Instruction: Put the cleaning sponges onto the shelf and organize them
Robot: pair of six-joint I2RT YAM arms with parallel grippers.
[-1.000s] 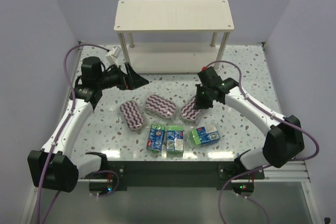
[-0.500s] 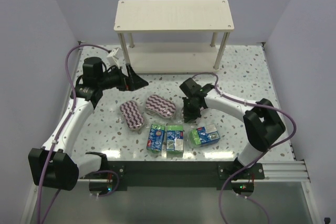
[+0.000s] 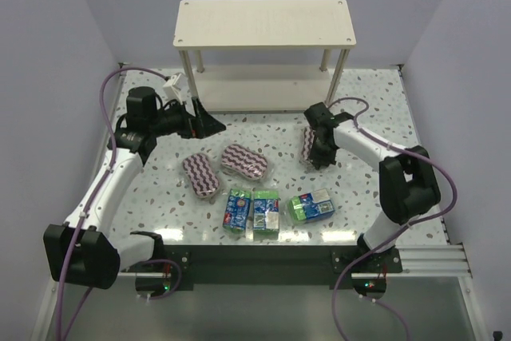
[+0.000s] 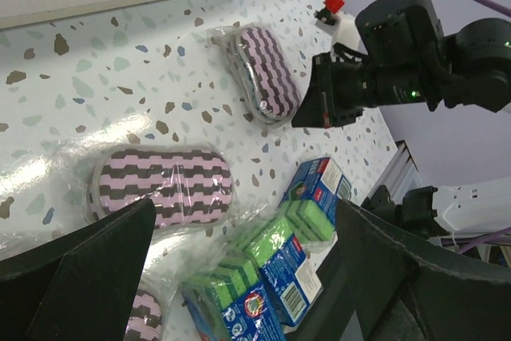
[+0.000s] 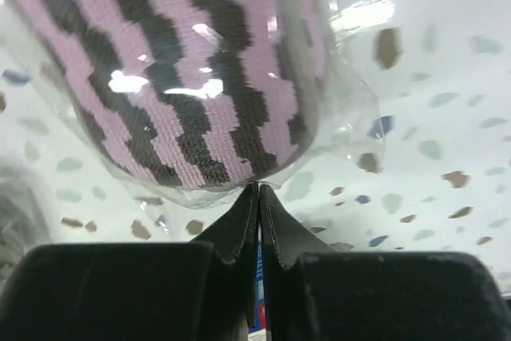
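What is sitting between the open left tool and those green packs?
Two striped oval sponges lie between the left tool and the green packs, seen in the top view.

Both arms the same build: white link shells, black joint housings, on the left arm [image 3: 104, 189] and the right arm [image 3: 363, 143]. A purple cable [image 3: 102, 93] loops off each. Left gripper [image 3: 209, 120] has black wedge fingers; right gripper [image 5: 258, 197] fingers are black and taper to thin tips. White connector block [image 3: 173, 83] on the left wrist. Red tab [image 4: 334, 0] on the right wrist.
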